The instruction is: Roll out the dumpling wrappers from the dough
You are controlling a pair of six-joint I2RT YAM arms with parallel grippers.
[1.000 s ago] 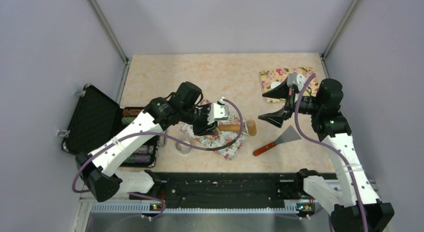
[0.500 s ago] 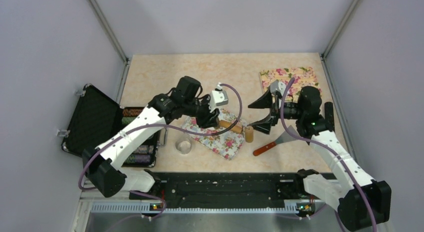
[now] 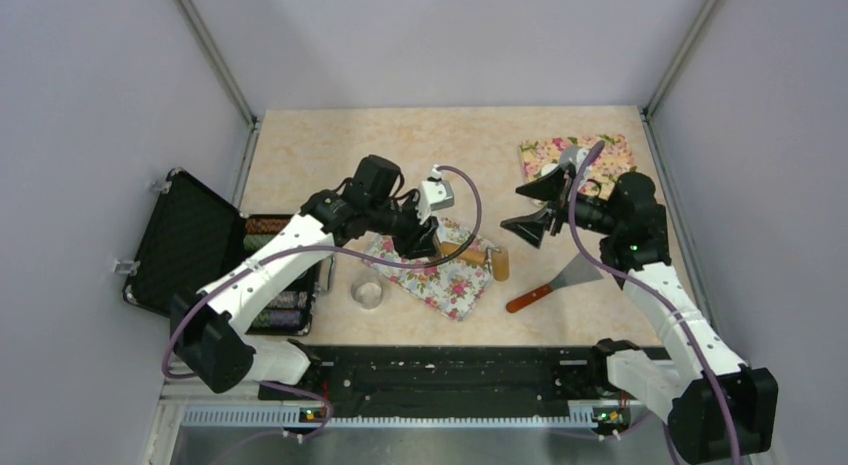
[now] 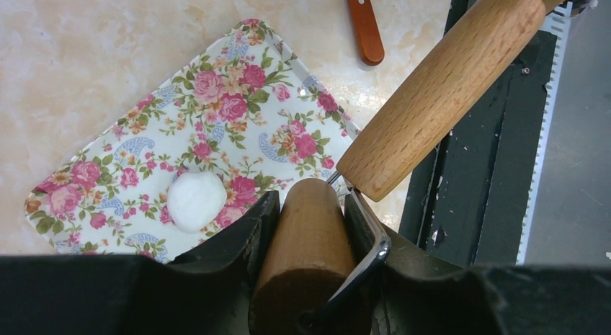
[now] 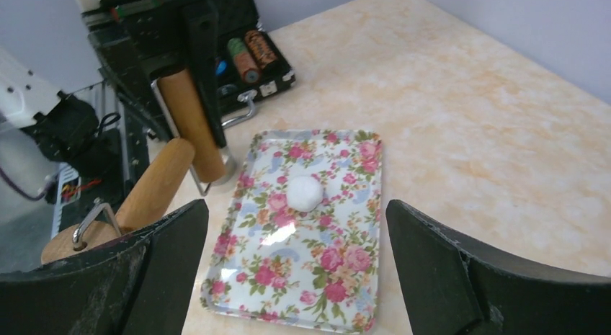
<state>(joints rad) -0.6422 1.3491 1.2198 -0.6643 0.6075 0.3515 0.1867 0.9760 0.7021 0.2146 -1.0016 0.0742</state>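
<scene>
The beige, marble-patterned tabletop is boxed in by plain lilac-grey walls with slim metal corner posts. An open black case with rows of coloured chips sits at the left edge. A pale toothed rail runs along the near edge.

Near the middle lies a rectangular rose-print floral mat, and the small white rounded lump of dough rests on it, towards one end. The left gripper is clamped on one roller of a double-ended wooden rolling pin, whose other roller hangs beyond the mat's edge. The right gripper hangs above the table with its jaws wide apart, holding nothing.

A small clear glass bowl stands just beside the mat. A metal scraper with a red-brown handle lies to its right. A second floral mat lies in the far right corner.
</scene>
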